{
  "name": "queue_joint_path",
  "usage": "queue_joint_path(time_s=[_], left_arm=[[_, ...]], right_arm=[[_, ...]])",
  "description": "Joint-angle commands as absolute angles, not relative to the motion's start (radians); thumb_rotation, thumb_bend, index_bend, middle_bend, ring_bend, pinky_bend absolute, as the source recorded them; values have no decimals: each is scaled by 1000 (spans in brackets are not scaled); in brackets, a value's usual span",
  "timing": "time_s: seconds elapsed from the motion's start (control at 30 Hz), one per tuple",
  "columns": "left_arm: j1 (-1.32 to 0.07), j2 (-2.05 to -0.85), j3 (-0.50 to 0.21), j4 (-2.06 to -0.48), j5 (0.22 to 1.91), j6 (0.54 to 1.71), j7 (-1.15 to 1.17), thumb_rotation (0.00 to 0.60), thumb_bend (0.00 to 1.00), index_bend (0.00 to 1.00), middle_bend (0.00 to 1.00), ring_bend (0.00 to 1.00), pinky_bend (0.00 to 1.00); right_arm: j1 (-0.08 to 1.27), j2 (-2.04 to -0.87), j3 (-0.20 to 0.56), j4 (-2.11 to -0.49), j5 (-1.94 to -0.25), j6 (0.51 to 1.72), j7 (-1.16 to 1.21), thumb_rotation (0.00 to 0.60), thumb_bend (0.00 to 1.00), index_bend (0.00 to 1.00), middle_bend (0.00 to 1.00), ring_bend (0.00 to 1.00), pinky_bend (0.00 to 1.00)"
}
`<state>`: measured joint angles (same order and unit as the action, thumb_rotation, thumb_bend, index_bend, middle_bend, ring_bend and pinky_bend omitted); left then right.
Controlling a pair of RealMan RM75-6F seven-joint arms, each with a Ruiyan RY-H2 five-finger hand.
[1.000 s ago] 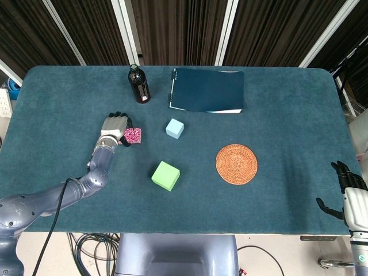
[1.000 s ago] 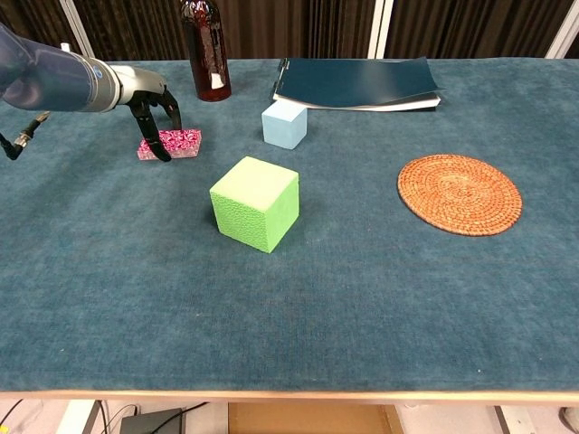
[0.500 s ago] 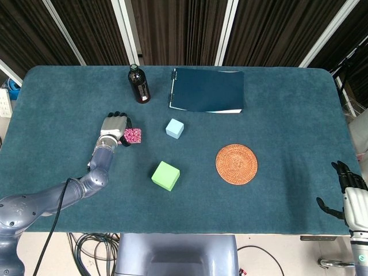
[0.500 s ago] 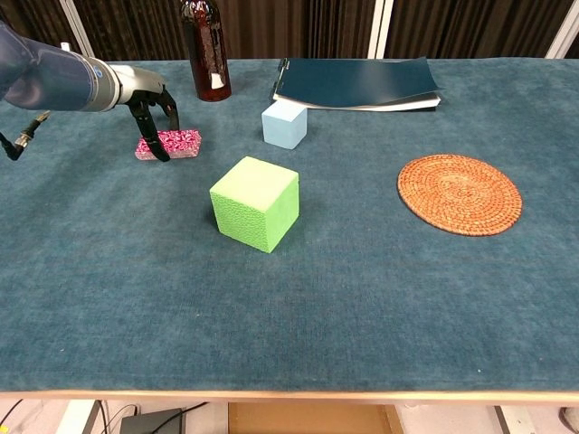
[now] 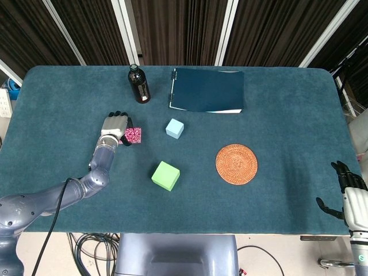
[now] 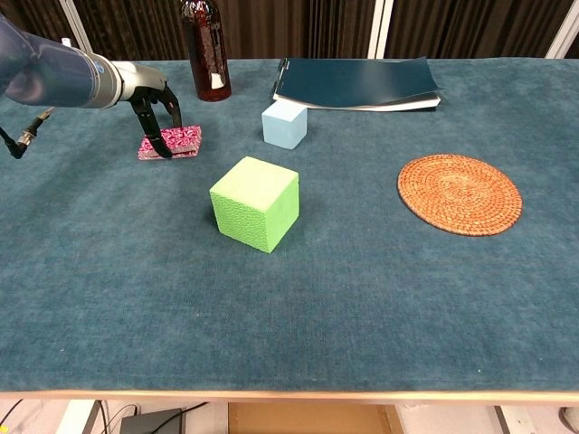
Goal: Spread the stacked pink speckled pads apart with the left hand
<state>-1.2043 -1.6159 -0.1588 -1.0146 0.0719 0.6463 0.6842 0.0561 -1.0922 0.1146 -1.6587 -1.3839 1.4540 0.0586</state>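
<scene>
At the far left of the table point(image 6: 380, 298), just left of the light blue cube point(image 6: 284, 124) and nearer than the brown bottle point(image 6: 204, 50), the pink speckled pads point(image 6: 177, 141) lie as a low stack on the cloth. The left hand point(image 6: 150, 101) stands over their left end with its dark fingertips point(image 6: 157, 143) pointed down. In the chest view one fingertip meets the middle of the stack's near edge and another reaches behind its far edge, so the hand straddles the stack with the top pad gripped between thumb and fingers.

The pads look one on top of the other, perhaps slightly offset, so I judge the spreading to be at its start: contact made, separation not yet achieved. The next move probably calls for light downward pressure on the top pad alone and a sideways slide across the one beneath, without dragging both along. The cloth should grip the lower pad, which helps. Free cloth lies to the left and toward the near side.

The right hand point(image 5: 347, 192) hangs off the near right corner of the table, fingers loosely apart and holding nothing. The green cube point(image 6: 255, 202), the woven coaster point(image 6: 460, 193) and the dark folder point(image 6: 357, 81) lie well apart from the work.
</scene>
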Motion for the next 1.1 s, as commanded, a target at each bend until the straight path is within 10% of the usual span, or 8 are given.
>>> queue_joint_path(time_s=[0.03,1.1], left_arm=[[-1205,-1613,-159,-1019,72,648,687,600,222,488,186,49,39],[-1206,-1532,-142,-1148,51,714,747,600,222,522,186,49,30]], right_arm=[[56,-1092,115,-1659,-1384,1454,60,600,248,79,52,130,145],[56,-1090,116,-1663,-1380,1451,63,600,247,79,52,130,146]])
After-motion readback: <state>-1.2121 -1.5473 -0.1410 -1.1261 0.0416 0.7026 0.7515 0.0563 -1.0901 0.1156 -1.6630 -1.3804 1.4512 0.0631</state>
